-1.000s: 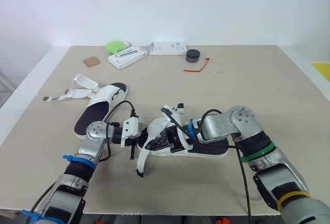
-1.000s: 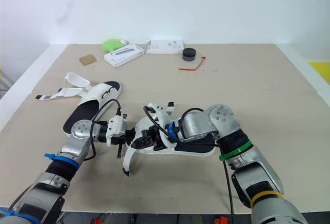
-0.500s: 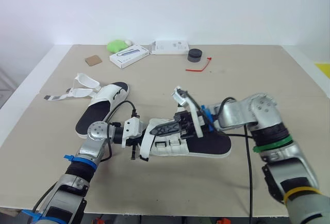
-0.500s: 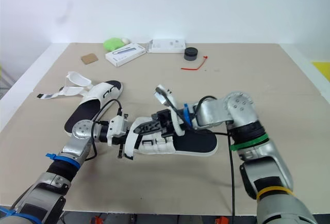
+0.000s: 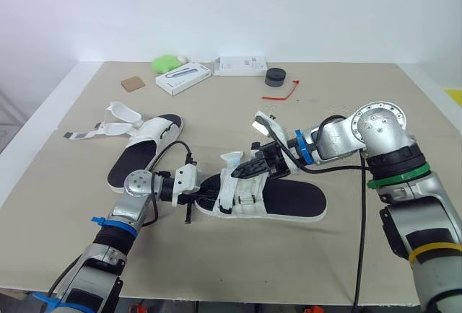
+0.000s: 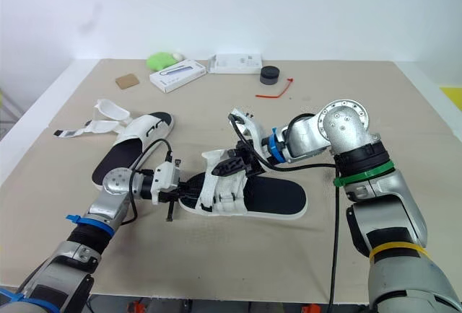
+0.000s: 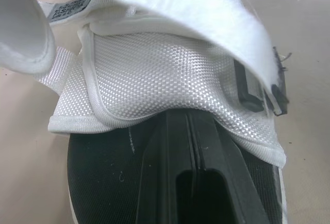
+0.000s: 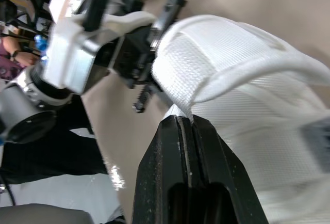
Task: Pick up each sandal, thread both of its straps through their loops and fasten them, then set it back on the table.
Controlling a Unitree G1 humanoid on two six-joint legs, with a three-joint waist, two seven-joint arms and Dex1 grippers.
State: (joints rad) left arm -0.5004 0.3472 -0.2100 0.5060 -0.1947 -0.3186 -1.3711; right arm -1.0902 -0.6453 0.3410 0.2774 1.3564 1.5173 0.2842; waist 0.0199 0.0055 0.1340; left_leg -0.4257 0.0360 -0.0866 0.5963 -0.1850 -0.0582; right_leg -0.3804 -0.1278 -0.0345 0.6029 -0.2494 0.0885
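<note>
Near sandal [image 5: 289, 201]: lay flat on the table [image 5: 216, 111] at the middle of the frame, toe end toward the left.
Left tool [image 5: 205, 195]: at the toe end, fingers pressed together, lying on the black footbed under the white mesh band.
Right tool [image 5: 250, 171]: just above the band, fingers pinched tight on the white strap [image 8: 221, 74], which was raised off the footbed.
Far sandal [image 5: 141, 156]: centre left, straps undone, apart from both tools.
Upper part of frame: green lump [image 5: 167, 63], two white boxes [image 5: 183, 79], black puck [image 5: 274, 77], red tie [image 5: 280, 95].
</note>
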